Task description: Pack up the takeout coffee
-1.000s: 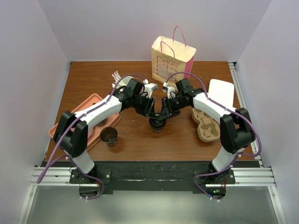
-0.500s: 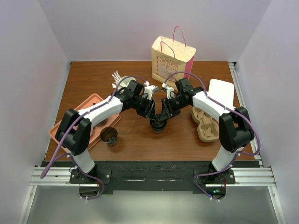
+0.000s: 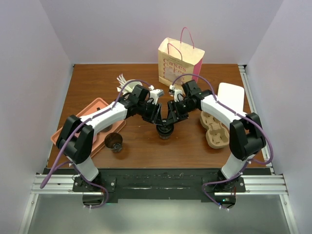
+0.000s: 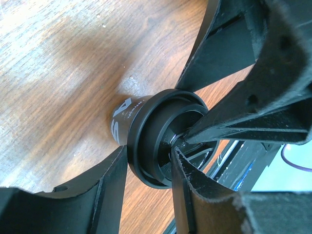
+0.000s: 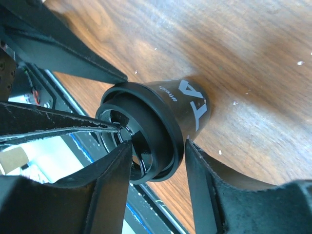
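Note:
The takeout coffee (image 3: 164, 131), a dark cup with a black lid, stands upright on the wooden table near the middle. Both grippers meet over it. My left gripper (image 3: 159, 122) comes from the left and my right gripper (image 3: 170, 121) from the right. In the left wrist view my left gripper (image 4: 150, 151) straddles the lid's rim (image 4: 141, 136), one finger outside and one in the lid's recess. In the right wrist view my right gripper (image 5: 157, 144) straddles the opposite rim (image 5: 161, 122) the same way, above the cup wall (image 5: 192, 105).
A paper bag (image 3: 179, 61) with pink handles stands open at the back. A tan pulp cup carrier (image 3: 215, 128) lies to the right. A pink tray (image 3: 78, 124) lies to the left, an open lidless dark cup (image 3: 114, 142) by it. A white cup of stirrers (image 3: 124, 84) stands behind the left arm.
Both grippers stay at the coffee's lid. The arms have shifted only slightly, and the cup has not moved.

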{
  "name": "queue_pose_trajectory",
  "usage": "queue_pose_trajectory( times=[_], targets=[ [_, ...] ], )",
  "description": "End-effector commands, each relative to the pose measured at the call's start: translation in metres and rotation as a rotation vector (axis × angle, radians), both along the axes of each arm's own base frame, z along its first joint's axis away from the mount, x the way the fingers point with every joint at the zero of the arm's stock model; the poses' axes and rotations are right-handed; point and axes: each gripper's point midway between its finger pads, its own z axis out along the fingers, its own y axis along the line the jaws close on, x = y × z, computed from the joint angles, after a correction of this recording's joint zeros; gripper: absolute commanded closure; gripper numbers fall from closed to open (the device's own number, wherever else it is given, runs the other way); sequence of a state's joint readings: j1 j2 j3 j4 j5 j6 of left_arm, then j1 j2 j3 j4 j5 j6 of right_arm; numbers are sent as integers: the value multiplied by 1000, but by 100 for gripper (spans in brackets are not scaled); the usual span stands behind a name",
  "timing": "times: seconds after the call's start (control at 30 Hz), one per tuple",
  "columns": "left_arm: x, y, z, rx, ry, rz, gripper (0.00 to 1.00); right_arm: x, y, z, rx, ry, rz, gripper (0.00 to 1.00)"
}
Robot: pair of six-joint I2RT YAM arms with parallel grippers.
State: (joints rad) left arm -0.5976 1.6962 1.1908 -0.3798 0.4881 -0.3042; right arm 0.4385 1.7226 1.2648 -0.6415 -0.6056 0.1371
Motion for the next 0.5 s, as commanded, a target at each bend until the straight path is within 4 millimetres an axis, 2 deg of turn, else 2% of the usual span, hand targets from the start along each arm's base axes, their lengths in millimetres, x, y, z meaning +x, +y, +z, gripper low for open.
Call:
queue_pose_trajectory(
  times=[0.0, 0.27, 0.47],
  targets=[
    [-15, 29, -42, 175, 69, 47, 58, 21, 3, 42, 38, -124, -66, 46],
    [-16, 34, -46, 205, 78, 77, 58, 22, -2, 64, 61, -162, -160, 38],
    [-16, 36, -45, 214, 81, 88, 58, 6, -11, 77, 105, -160, -253, 42]
  ],
)
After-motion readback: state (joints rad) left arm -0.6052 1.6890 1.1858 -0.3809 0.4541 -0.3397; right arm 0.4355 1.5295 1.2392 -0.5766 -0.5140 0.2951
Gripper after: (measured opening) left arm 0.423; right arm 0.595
